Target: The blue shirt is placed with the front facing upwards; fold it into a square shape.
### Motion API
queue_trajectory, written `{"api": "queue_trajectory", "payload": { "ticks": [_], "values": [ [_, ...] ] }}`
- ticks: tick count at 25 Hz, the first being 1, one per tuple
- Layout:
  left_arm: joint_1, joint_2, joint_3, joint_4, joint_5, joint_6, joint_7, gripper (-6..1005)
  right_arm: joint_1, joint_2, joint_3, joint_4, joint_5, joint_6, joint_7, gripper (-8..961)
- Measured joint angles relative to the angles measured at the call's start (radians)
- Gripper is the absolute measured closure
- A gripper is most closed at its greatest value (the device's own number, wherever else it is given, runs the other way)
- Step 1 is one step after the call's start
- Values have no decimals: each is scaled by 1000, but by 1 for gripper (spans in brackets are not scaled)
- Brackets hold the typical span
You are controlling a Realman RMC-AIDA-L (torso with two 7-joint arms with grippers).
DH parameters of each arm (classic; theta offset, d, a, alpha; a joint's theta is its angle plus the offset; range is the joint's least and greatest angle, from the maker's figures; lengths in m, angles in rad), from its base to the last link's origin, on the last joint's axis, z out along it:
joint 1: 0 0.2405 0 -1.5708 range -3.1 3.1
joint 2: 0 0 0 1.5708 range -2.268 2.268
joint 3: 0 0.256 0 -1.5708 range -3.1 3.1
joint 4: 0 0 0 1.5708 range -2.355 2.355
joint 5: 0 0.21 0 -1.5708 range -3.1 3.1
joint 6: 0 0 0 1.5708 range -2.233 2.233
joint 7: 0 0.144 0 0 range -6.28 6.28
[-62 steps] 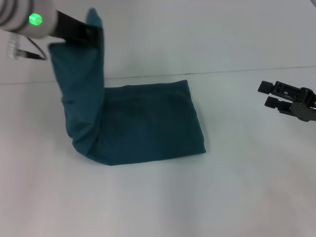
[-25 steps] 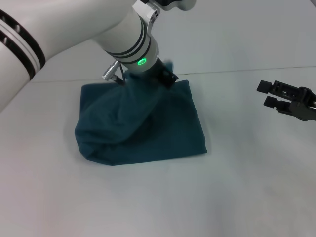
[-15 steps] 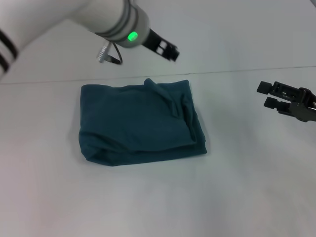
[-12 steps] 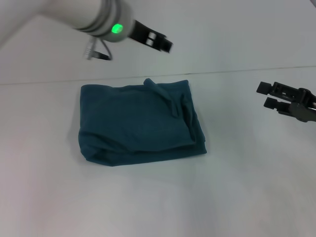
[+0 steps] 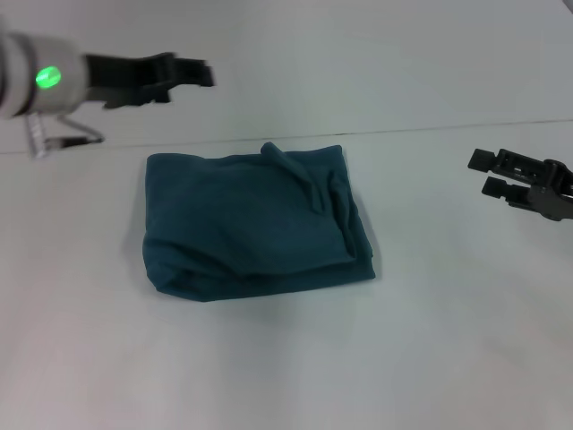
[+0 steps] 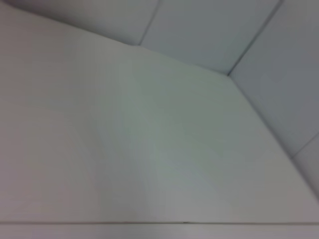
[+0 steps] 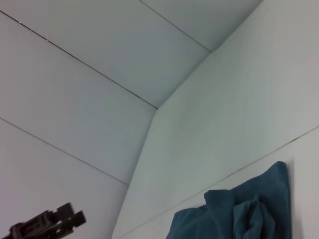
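— Surface? White tabletop [image 5: 286,358], bearing folded dark teal-blue cotton shirt [image 5: 251,224] at centre, roughly rectangular, rumpled along right edge.

— Grippers? Left gripper [image 5: 192,73] raised beyond shirt, empty, fingers' spread indiscernible. Right gripper [image 5: 488,172] parked far right, parted, empty.

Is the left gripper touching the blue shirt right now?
Apart. The head view shows the left gripper up over bare table, clear of the blue shirt, which lies folded with nothing on it.
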Motion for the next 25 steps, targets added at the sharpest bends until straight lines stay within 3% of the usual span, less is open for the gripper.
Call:
{"api": "queue_trajectory", "payload": {
  "ticks": [6,12,18,25],
  "values": [
    [177,30,-38,-14,-252,46,126,284,14,-10,-4,-1,-46,0,16,69],
    [323,26,-102,-20,-424,112,388,291,27,-18,-12,-6,-75,-4,35,69],
    [391,18,-141,-73,-445,158,596,292,47,-36,-25,-13,-118,-10,79,69],
    [421,-11,-149,-130,-448,162,802,293,104,-59,-26,-15,-217,-20,151,69]
  ]
}}
